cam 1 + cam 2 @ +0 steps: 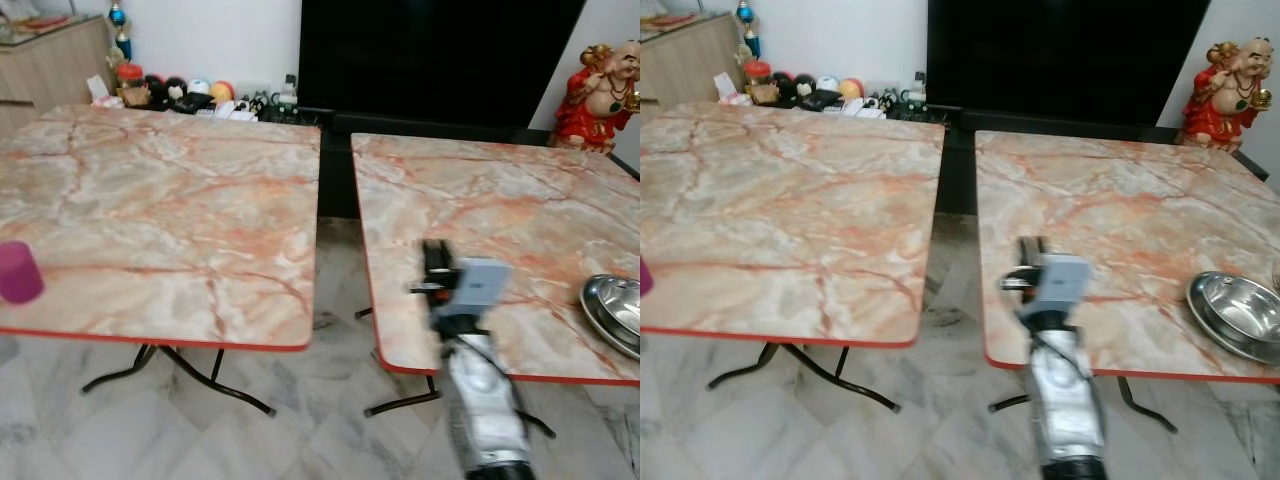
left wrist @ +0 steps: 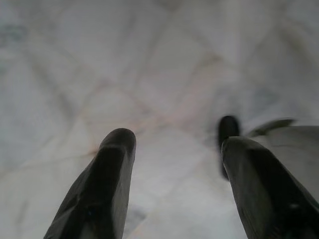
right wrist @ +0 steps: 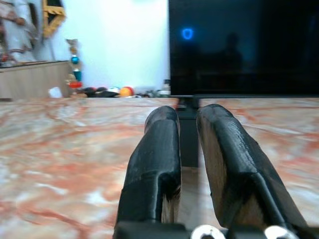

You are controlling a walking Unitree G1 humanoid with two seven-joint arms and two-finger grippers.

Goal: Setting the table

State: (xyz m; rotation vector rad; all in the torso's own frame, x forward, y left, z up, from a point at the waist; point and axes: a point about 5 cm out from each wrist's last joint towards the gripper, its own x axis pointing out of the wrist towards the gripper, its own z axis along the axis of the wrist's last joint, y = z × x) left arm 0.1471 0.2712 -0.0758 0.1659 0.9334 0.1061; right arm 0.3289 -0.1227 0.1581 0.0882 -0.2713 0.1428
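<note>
Tables: two square folding tables with glossy pink-and-orange marble-pattern tops and thin red edging stand side by side, a narrow gap between them; left table (image 1: 160,210), right table (image 1: 490,220). Both rest on bent black metal legs.
Floor: pale grey marble-look tiles (image 1: 300,420), smooth and faintly veined.
Bowl: a round, shiny stainless-steel bowl (image 1: 615,310) sits on the right table by its front right corner, partly cut off by the picture edge.
Cup: a small, purple, cylindrical plastic cup (image 1: 18,272) stands upright near the left table's front left edge.
Right gripper: the right gripper (image 1: 435,262), on a silver arm with a pale blue-grey block at the wrist, is held over the right table's front left part; blurred. In the wrist view its two matte black fingers (image 3: 154,164) are nearly pressed together, holding nothing.
Left gripper: the left gripper (image 2: 174,174) points down at the floor, its rounded black fingers spread apart and empty.
Background: a large black television screen (image 1: 430,60), a red-and-gold laughing figurine (image 1: 600,95), and small colourful ornaments on a low shelf (image 1: 190,95).
Writing: none readable.
</note>
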